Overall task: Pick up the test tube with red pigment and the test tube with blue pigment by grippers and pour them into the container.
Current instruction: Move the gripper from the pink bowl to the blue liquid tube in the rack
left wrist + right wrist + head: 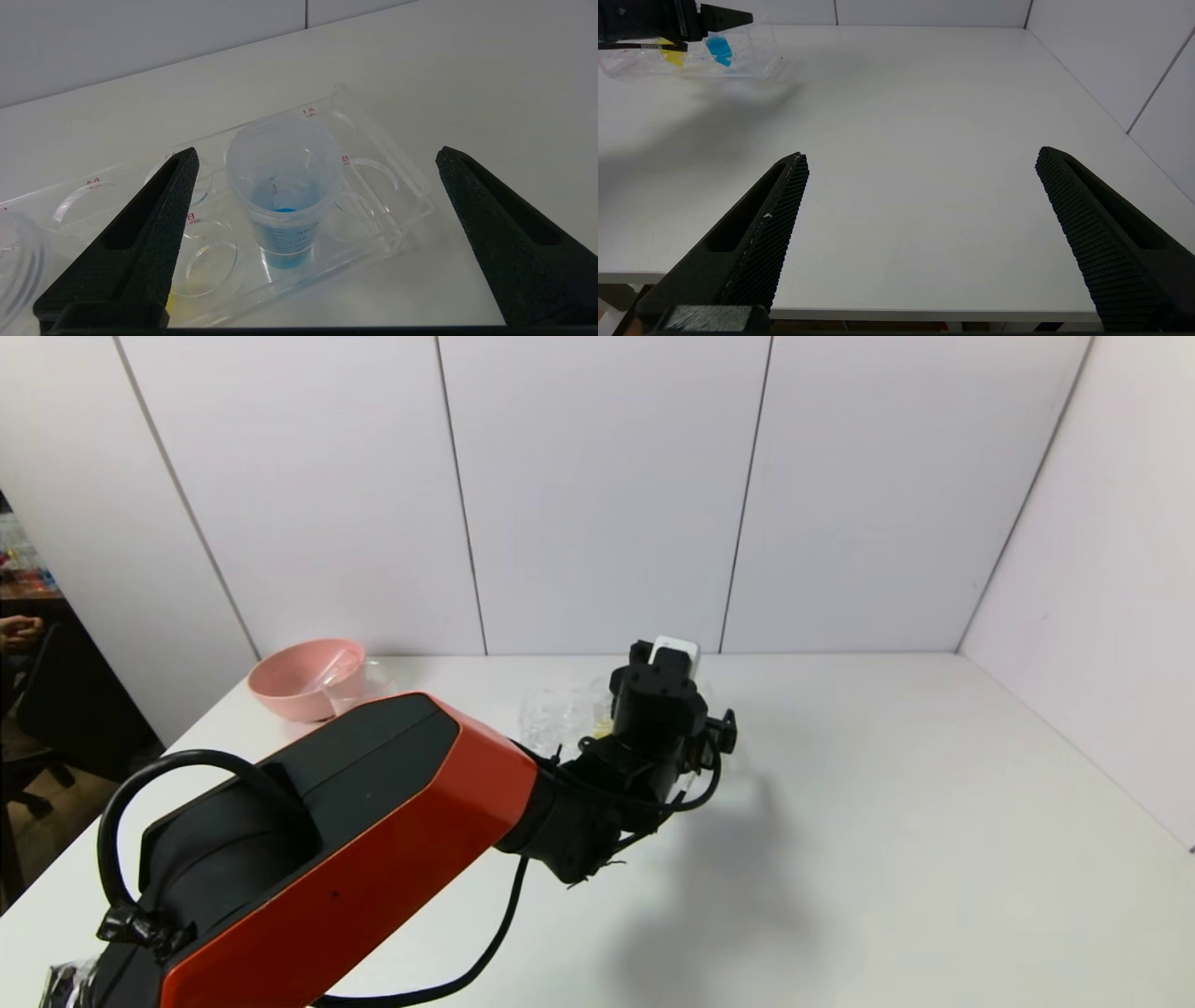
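The test tube with blue pigment (285,196) stands upright in a clear rack (397,205), with a little blue liquid at its bottom. My left gripper (317,153) hovers just in front of it, open, one finger on each side and neither touching. In the head view the left gripper (658,700) reaches over the rack (551,714) at the table's middle back. My right gripper (922,155) is open over the table's front edge, holding nothing. From there the blue tube (720,50) shows far off. The container (362,683) stands beside the pink bowl. The test tube with red pigment is out of view.
A pink bowl (303,679) sits at the back left. A tube with yellow liquid (672,56) stands in the rack beside the blue one. Another clear tube rim (14,261) shows close to my left gripper's finger. Walls close the table at the back and right.
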`<action>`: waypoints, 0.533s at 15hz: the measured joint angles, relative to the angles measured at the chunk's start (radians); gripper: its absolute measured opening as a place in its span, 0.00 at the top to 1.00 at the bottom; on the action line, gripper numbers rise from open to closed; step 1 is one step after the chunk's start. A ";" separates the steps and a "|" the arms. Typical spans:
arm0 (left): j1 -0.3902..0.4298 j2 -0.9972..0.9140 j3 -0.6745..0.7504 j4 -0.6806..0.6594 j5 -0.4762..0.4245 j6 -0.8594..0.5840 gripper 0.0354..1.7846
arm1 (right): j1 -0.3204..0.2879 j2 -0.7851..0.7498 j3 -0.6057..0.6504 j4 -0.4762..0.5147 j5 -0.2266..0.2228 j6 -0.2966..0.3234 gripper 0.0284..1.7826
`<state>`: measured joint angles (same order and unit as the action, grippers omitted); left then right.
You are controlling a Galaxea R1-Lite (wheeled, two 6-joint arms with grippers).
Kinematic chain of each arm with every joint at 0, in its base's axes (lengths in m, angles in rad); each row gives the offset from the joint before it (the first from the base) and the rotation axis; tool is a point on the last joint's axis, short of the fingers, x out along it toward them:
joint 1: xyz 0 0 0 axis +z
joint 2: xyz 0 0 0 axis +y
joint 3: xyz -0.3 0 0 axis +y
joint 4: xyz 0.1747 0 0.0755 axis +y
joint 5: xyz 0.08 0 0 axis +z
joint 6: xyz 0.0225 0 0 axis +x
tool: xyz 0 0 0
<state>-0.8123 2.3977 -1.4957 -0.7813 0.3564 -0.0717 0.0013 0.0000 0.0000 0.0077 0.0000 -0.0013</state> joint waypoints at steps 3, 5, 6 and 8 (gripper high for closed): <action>0.003 0.005 -0.007 0.001 -0.001 0.002 0.00 | 0.000 0.000 0.000 0.000 0.000 0.000 0.00; 0.007 0.013 -0.017 0.001 -0.007 0.001 0.00 | 0.000 0.000 0.000 0.000 0.000 0.000 0.00; 0.009 0.017 -0.021 0.000 -0.008 0.002 0.01 | 0.000 0.000 0.000 0.000 0.000 0.000 0.00; 0.011 0.021 -0.025 0.004 -0.008 0.002 0.06 | 0.000 0.000 0.000 0.000 0.000 0.000 0.00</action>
<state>-0.8013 2.4187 -1.5211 -0.7768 0.3481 -0.0700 0.0013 0.0000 0.0000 0.0077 0.0000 -0.0013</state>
